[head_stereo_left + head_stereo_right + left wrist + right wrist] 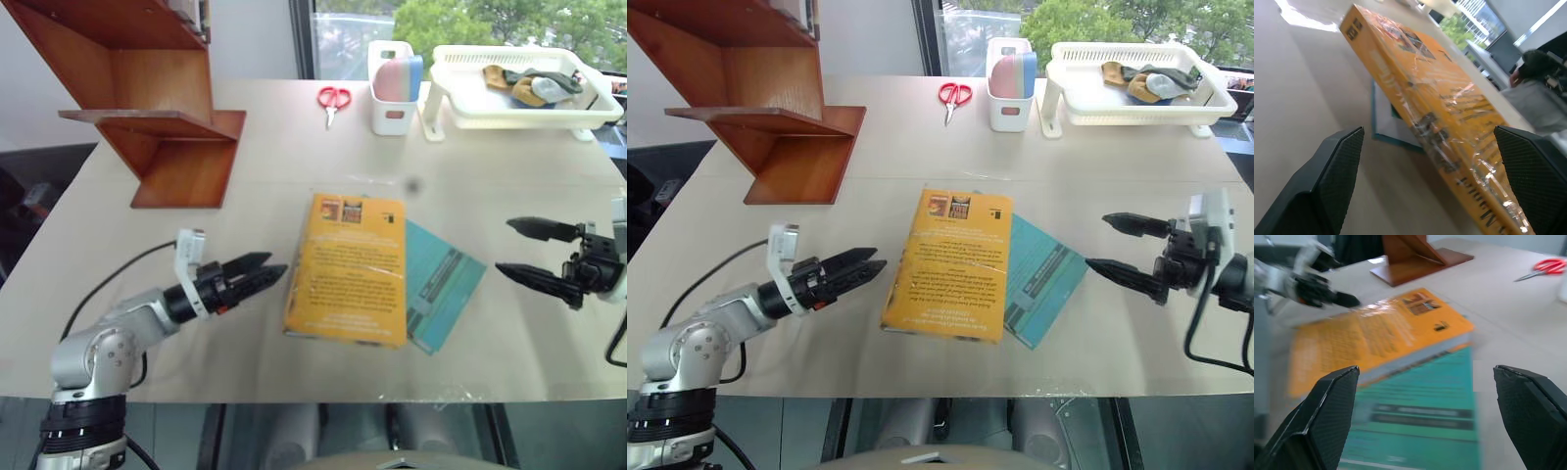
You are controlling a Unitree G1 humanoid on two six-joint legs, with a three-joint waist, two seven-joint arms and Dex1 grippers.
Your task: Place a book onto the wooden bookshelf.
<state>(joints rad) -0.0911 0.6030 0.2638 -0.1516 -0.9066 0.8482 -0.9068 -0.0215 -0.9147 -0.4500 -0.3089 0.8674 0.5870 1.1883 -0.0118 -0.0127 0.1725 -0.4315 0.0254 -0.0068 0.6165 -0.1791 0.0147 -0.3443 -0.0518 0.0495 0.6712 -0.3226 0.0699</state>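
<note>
The left gripper [263, 270] has its black fingers spread and holds nothing, just beside the thick yellow-orange book [348, 269] in glossy plastic wrap. The right gripper [521, 250] is open and empty too. The book lies flat on the beige table [274, 147], over a thin teal book [441, 284]. The reddish-brown wooden bookshelf [162, 117] stands well apart. A white plastic tray [509, 108] holds crumpled cloth.

Book [947, 265] btwn both open end effectors
</note>
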